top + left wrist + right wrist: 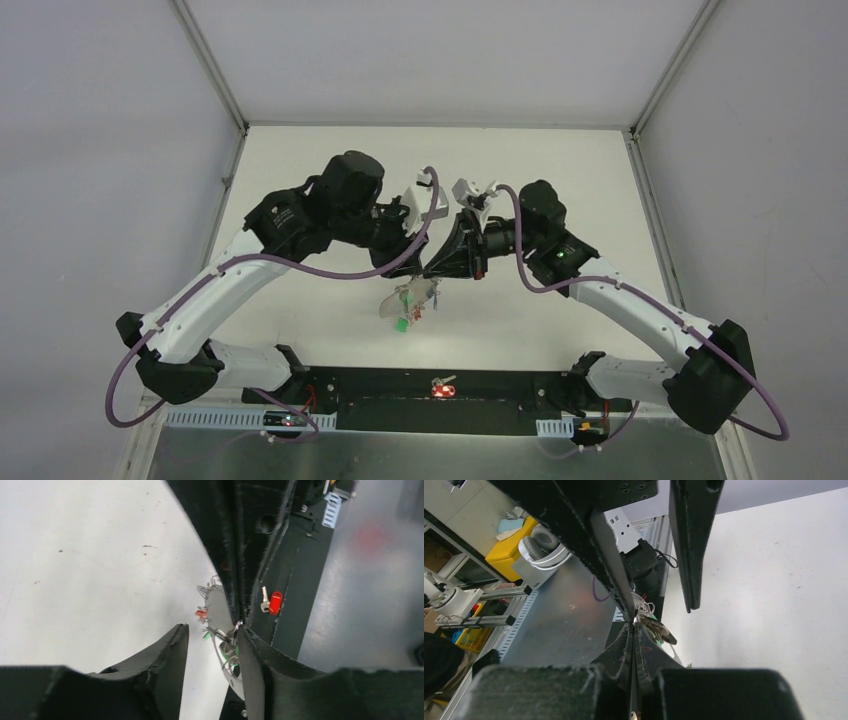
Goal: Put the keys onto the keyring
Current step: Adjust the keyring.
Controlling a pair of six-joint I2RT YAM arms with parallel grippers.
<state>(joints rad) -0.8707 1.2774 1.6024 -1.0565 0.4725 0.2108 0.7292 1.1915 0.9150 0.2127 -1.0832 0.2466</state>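
Observation:
My right gripper (445,268) (634,626) is shut on the grey keyring (408,300), which hangs below it over the table. In the left wrist view its closed fingers (235,570) come down from above and pinch the keyring (231,639) at their tip. A green-headed key (400,323) and small silver pieces dangle from the ring; they also show in the right wrist view (658,629). My left gripper (412,262) (212,629) is open, its right finger (265,665) beside the ring. A red-headed key (443,388) (273,603) lies loose on the black base plate.
The black base plate (380,385) (300,555) runs between the arm bases at the near edge. White table (330,160) stretches behind, with frame posts at its back corners. A metal shelf (559,620) lies beyond the table's edge.

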